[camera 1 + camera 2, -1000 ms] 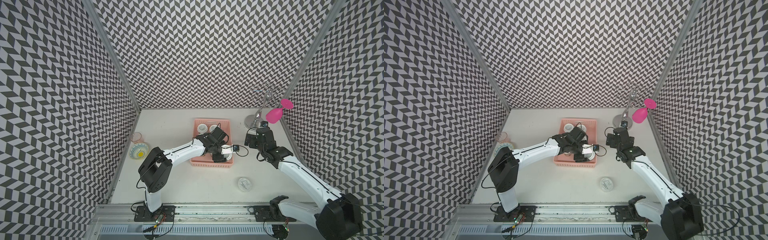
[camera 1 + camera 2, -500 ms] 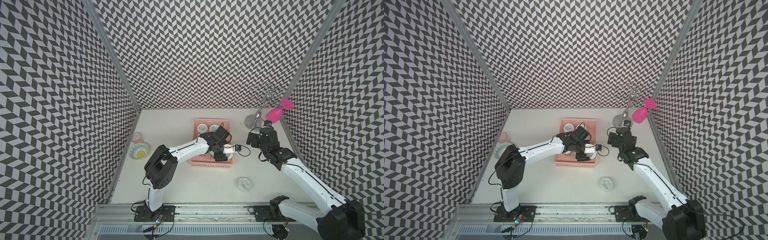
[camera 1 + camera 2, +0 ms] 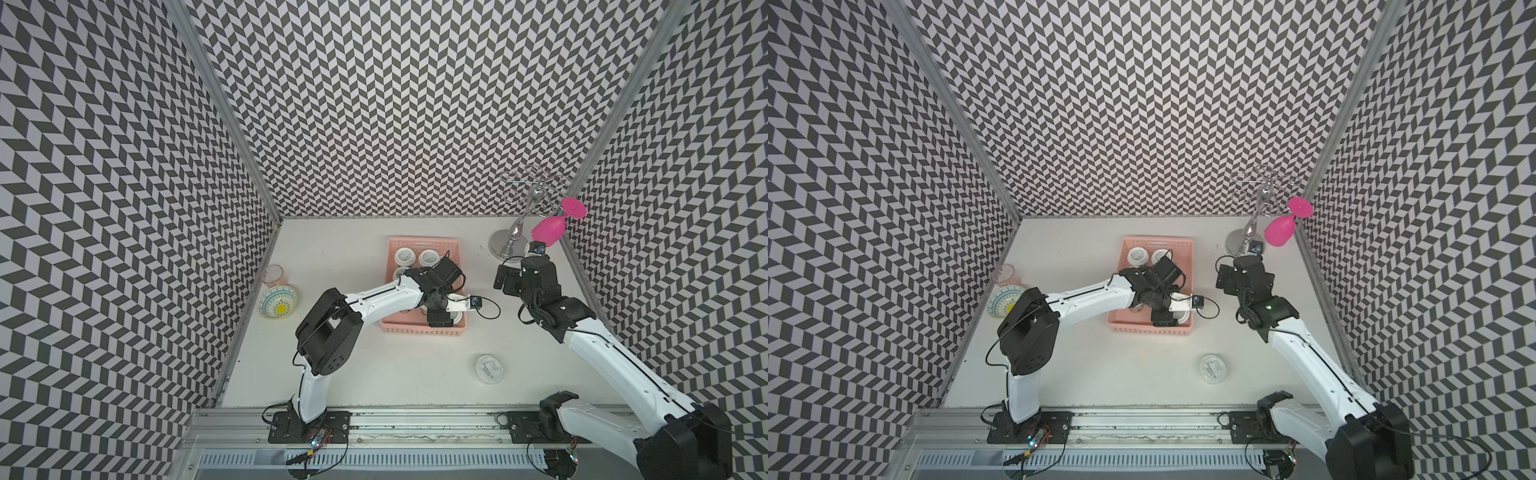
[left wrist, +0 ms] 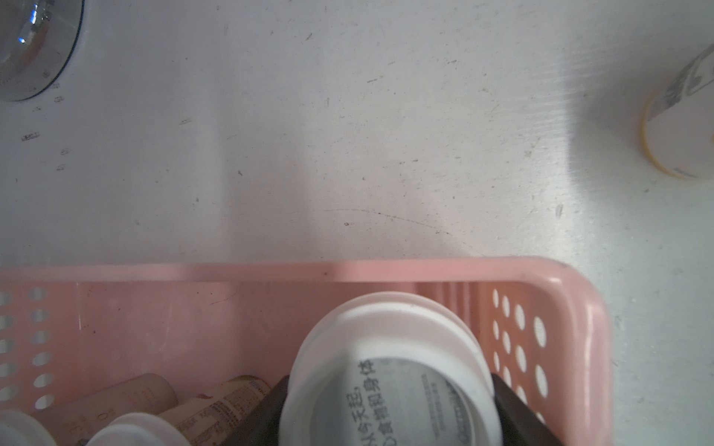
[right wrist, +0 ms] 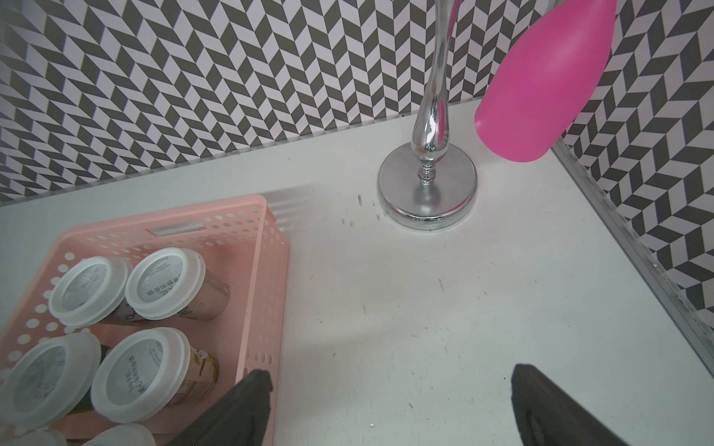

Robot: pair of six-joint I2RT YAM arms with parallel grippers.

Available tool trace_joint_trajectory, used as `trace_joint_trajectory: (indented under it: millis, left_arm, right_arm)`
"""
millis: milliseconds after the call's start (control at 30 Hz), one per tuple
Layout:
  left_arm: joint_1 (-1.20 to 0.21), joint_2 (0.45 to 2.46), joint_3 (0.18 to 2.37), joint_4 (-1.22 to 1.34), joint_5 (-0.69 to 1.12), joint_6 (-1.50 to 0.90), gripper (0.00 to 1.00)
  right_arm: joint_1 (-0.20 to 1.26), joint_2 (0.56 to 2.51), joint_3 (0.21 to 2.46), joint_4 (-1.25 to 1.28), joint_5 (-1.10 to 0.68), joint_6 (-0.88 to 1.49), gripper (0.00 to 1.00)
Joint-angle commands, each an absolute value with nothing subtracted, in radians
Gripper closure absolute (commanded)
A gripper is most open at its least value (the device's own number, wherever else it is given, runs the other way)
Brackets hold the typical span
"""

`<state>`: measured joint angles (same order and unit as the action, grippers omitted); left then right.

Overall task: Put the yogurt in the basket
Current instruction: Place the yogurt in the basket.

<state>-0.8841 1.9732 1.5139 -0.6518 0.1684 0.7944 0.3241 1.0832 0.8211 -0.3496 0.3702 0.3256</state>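
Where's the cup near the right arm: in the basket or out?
Out: the cup sits on the table, apart from the basket.

yogurt [image 3: 404, 256] upright in pink basket [image 3: 422, 329]

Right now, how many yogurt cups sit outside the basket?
1. A lone yogurt cup sits on the table, nearer the robot than the basket and toward its right side. The cup between the left jaws is inside the basket. Others may be hidden.
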Motion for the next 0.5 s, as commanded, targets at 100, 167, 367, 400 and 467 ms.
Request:
trace_joint_trajectory:
  millis: [100, 167, 367, 400, 467]
  left_arm:
    - [-0.892, 2.002, 1.541, -0.682, 0.169, 0.813, 0.23]
    - [-0.894, 2.003, 1.541, -0.682, 0.17, 0.813, 0.22]
    - [-0.893, 1.993, 1.537, -0.663, 0.177, 0.819, 0.16]
    - [-0.892, 1.992, 1.537, -0.66, 0.179, 0.816, 0.15]
    - [-0.893, 1.984, 1.537, -0.66, 0.182, 0.816, 0.14]
  right_arm:
    - [0.319, 1.081, 0.813, -0.301, 0.368, 0.336, 0.01]
    - [0.319, 1.081, 0.811, -0.299, 0.368, 0.335, 0.01]
    - [0.318, 1.086, 0.811, -0.297, 0.364, 0.335, 0.01]
    - [0.318, 1.085, 0.811, -0.298, 0.363, 0.335, 0.0]
    - [0.319, 1.085, 0.811, -0.297, 0.364, 0.336, 0.01]
